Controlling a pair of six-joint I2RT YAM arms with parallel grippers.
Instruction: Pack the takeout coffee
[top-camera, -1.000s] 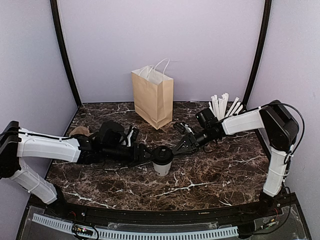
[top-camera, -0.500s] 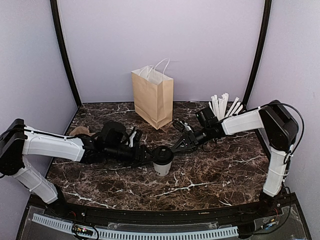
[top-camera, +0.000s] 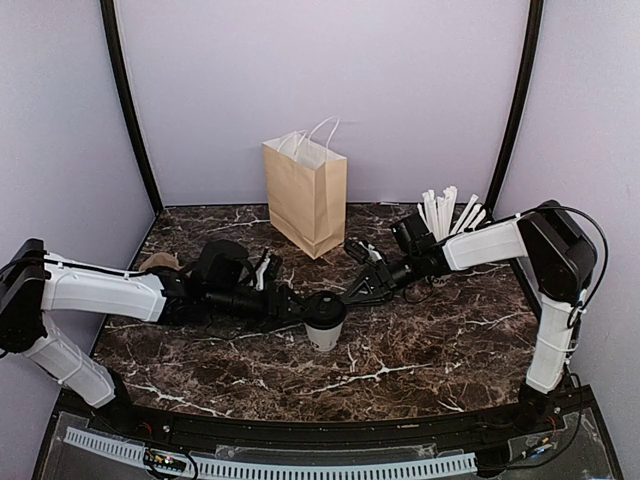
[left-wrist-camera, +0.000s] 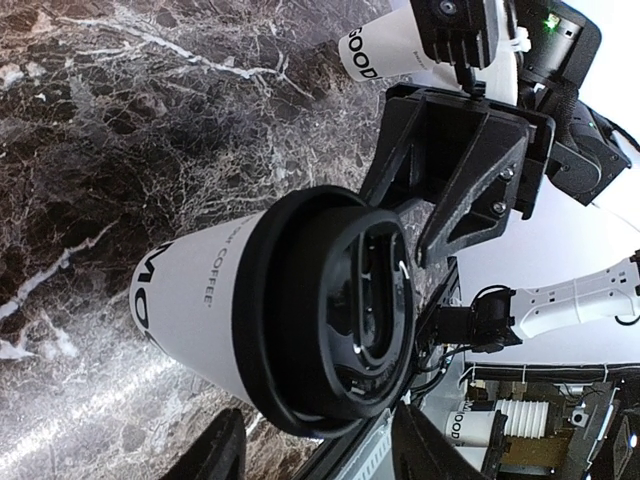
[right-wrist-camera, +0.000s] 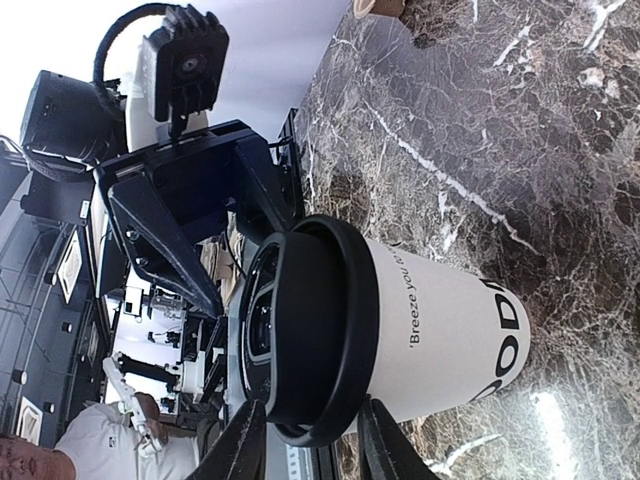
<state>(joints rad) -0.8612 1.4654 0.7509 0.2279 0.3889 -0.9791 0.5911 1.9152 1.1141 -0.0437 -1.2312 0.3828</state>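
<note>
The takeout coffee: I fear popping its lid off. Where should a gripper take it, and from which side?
Grip the takeout coffee by its paper wall just under the black lid, level from the side: it stands upright and widens upward, so the rim should stop slipping.

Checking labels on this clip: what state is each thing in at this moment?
Coffee: upright on the table, lid on.
Bag: upright, top open, handles up.
Straw cup: upright, wrapped straws sticking out.
Left end effector: jaws flank the lid; grip unclear.
Right end effector: jaws at the lid rim; grip unclear.
</note>
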